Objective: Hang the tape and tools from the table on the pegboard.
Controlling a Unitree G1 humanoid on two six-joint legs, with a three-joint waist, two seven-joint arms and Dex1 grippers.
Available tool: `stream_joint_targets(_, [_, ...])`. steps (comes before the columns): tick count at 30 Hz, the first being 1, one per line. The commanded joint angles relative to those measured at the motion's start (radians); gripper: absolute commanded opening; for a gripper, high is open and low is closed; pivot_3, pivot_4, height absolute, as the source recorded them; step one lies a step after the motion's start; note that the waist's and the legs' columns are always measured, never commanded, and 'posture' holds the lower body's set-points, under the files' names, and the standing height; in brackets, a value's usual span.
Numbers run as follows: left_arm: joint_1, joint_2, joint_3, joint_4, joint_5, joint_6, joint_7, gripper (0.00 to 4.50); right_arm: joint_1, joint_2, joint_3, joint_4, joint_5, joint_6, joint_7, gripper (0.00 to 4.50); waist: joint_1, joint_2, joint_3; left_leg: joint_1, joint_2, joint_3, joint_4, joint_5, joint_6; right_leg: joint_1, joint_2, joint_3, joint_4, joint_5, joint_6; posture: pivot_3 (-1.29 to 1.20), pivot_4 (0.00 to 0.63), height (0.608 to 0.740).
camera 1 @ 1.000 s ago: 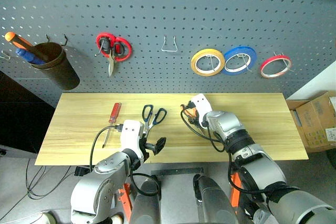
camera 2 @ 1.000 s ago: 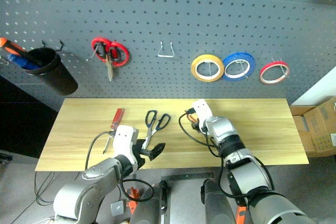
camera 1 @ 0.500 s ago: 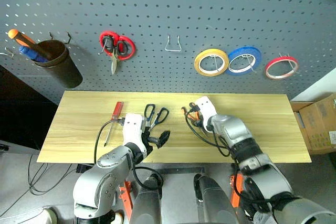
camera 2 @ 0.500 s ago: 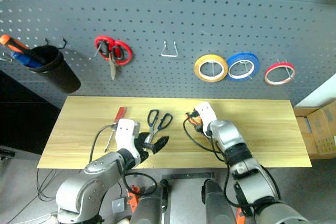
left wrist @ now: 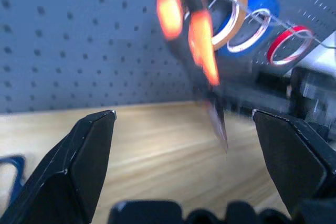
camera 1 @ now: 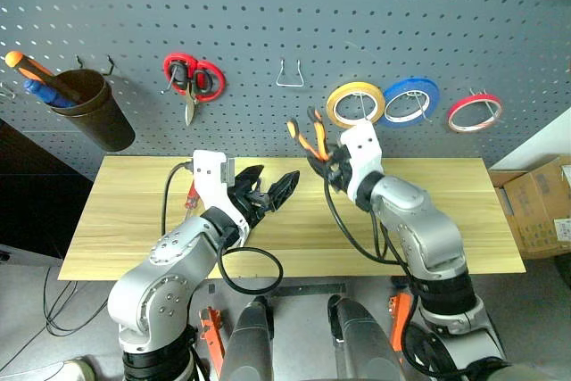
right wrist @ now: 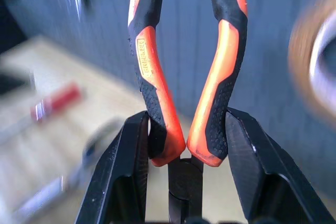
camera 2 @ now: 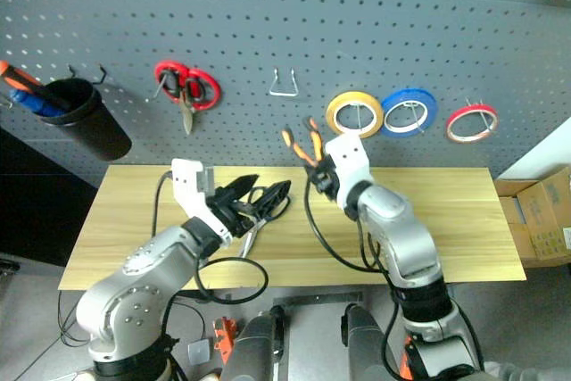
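Right gripper (right wrist: 184,161), orange-black pliers (right wrist: 186,72) clamped, handles splayed

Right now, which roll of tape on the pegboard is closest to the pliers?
The yellow roll. It hangs just right of the raised pliers; the blue and red rolls hang farther right.

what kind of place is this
Probably a workshop or tool bench: a grey pegboard hung with red-handled scissors and tape rolls, above a wooden table. The right gripper holds pliers.
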Motion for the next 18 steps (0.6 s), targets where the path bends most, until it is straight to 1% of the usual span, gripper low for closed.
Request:
stream_joint_targets(1, [-0.047,0.019,0.043,-0.079,-0.063,-0.001,0.034,4.50,-0.076,0.023,-0.031,0.020,0.010,-0.157,-0.023,1.71,0.006,-0.002,-0.008,0.000,0.000,0.000,0.000,0.000,0.000,0.000,0.000,0.000,0.000,0.000,0.000,0.15,0.146,0.740])
stream_joint_targets(5, [-0.064,0.038,0.057,-0.081,-0.087,-0.007,0.066,4.50,-0.130,0.030,-0.041,0.087,-0.026,-0.362,-0.065,1.71,0.027,-0.004,-0.026,0.000,0.000,-0.002,0.000,0.000,0.000,0.002,0.000,-0.002,-0.001,0.000,-0.001,0.18,0.127,0.740])
stream_joint_targets(8, [-0.060,0.048,0.050,-0.071,-0.082,-0.023,0.081,4.50,-0.148,0.024,-0.025,0.144,-0.065,-0.476,-0.088,1.71,0.040,-0.004,-0.038,0.001,0.000,-0.002,0.000,0.000,0.000,0.002,0.000,-0.002,-0.001,0.001,-0.001,0.19,0.123,0.740])
stream_joint_targets(9, [-0.068,0.048,0.047,-0.064,-0.077,-0.034,0.085,4.50,-0.174,0.026,-0.026,0.194,-0.084,-0.526,-0.108,1.71,0.046,-0.005,-0.043,0.001,0.000,-0.002,0.000,0.000,0.000,0.003,0.000,-0.002,-0.001,0.001,-0.001,0.19,0.114,0.740])
stream_joint_targets(14, [-0.097,0.062,0.043,-0.043,-0.073,-0.068,0.094,4.50,-0.306,0.037,-0.051,0.438,-0.129,-0.717,-0.185,1.71,0.048,-0.006,-0.054,0.004,0.000,-0.002,0.000,0.004,-0.002,0.005,0.000,-0.003,-0.001,0.004,-0.004,0.19,0.109,0.740])
stream_joint_targets(18, [-0.137,0.079,0.031,0.005,-0.062,-0.099,0.081,4.50,-0.423,0.066,-0.078,0.669,-0.131,-0.857,-0.247,1.71,0.048,-0.006,-0.061,0.006,0.000,-0.003,0.000,0.007,-0.002,0.006,0.001,-0.004,0.000,0.007,-0.005,0.20,0.121,0.740])
